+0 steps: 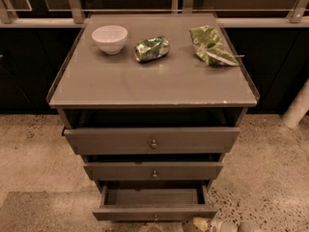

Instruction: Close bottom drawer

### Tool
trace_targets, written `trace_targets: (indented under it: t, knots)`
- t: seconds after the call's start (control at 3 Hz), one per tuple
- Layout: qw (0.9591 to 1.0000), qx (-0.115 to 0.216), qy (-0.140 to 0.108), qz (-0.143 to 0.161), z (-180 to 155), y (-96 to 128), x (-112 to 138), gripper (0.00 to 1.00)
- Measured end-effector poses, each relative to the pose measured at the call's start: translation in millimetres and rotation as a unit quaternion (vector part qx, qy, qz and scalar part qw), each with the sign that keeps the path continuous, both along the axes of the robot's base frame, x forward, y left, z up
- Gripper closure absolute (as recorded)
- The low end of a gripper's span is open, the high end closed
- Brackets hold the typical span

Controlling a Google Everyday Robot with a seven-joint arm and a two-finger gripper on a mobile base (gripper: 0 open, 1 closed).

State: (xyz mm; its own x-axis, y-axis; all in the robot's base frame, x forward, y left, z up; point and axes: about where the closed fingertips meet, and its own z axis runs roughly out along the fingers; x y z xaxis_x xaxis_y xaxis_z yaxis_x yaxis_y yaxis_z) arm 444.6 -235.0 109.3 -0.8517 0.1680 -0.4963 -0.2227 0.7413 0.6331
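The bottom drawer [154,212] is the lowest of three grey drawers in the cabinet. It stands pulled well out, and its inside looks empty. Its small round knob [155,217] shows on the front near the lower edge of the view. My gripper [212,224] shows only as a pale tip at the bottom edge, just right of the drawer's front right corner and low by the floor. It holds nothing that I can see.
The top drawer [152,140] and middle drawer [153,170] are each pulled out a little. On the cabinet top [145,83] are a white bowl [109,38], a crushed green can [152,49] and a green chip bag [210,45]. The floor is speckled; a white post [297,108] stands at the right.
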Motion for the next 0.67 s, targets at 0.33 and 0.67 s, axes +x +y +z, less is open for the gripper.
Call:
trace_targets:
  t: [0.33,0.67]
  knots:
    - [0.9996,-0.01,-0.027,-0.003,6.2,0.9,16.3,1.0]
    - [0.999,-0.016,-0.043,-0.004,10.6,2.4,23.6,1.0]
